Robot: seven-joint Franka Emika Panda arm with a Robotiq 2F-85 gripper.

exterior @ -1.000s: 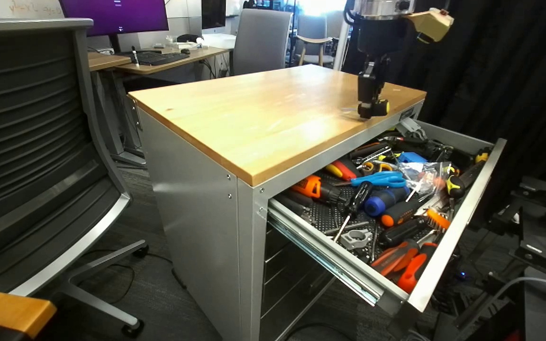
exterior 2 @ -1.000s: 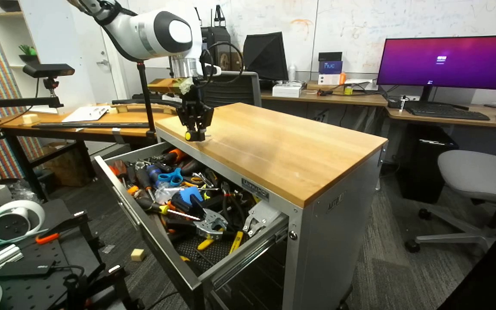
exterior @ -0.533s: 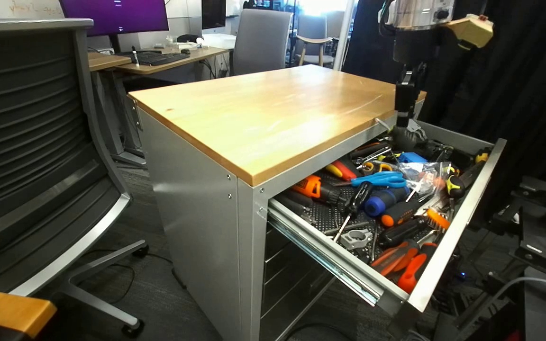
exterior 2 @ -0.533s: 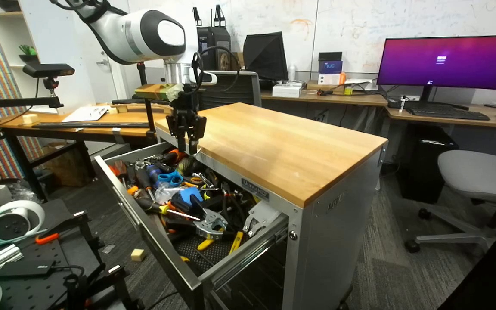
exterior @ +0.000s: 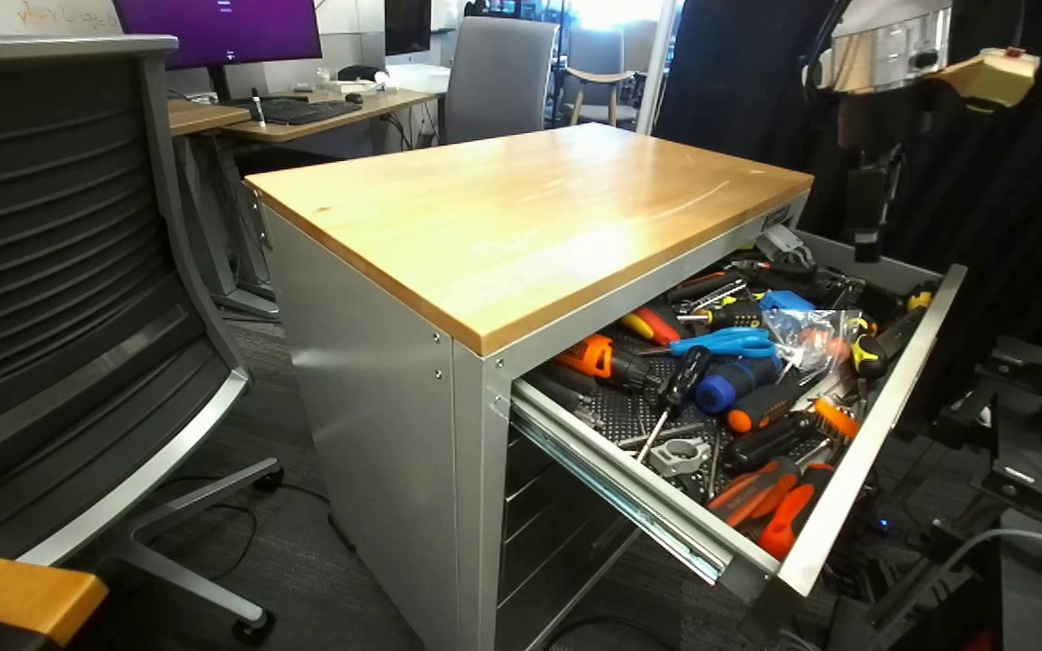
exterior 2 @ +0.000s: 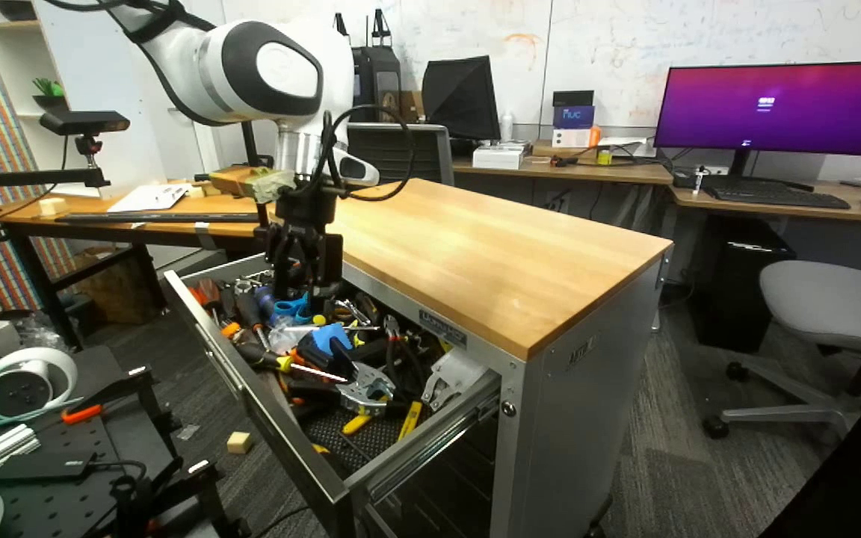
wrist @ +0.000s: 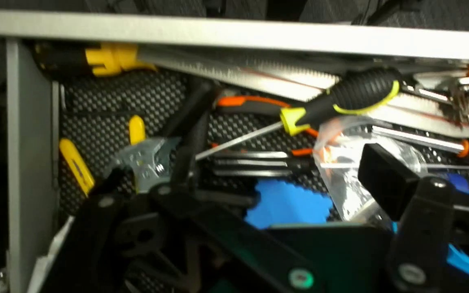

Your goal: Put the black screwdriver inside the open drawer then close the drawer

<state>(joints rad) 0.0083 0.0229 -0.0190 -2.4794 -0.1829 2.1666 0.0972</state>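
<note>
The black screwdriver [exterior: 734,315], dark-handled with yellow marks, lies among other tools in the open drawer [exterior: 872,429]. In an exterior view only its round yellow end [exterior 2: 319,320] shows beside a finger; the rest is hidden. My gripper [exterior 2: 298,293] hangs over the drawer, low above the tools, with its fingers spread apart and nothing between them. Seen from the wrist, one finger's pad [wrist: 385,175] is at the right, and the drawer's front wall [wrist: 234,34] runs across the top. I cannot make out the dropped screwdriver in the wrist view.
Several tools fill the drawer, among them blue scissors [exterior: 724,343], another black and yellow screwdriver [wrist: 352,95], a blue piece [wrist: 289,203] and a plastic bag [wrist: 352,162]. Behind the gripper is the cabinet's wooden top [exterior 2: 475,246]. A black rack [exterior 2: 79,441] stands before the drawer.
The gripper has opened and let go of the screwdriver, which has dropped into the drawer. From above the wooden top's edge, the arm has moved out over the drawer.
</note>
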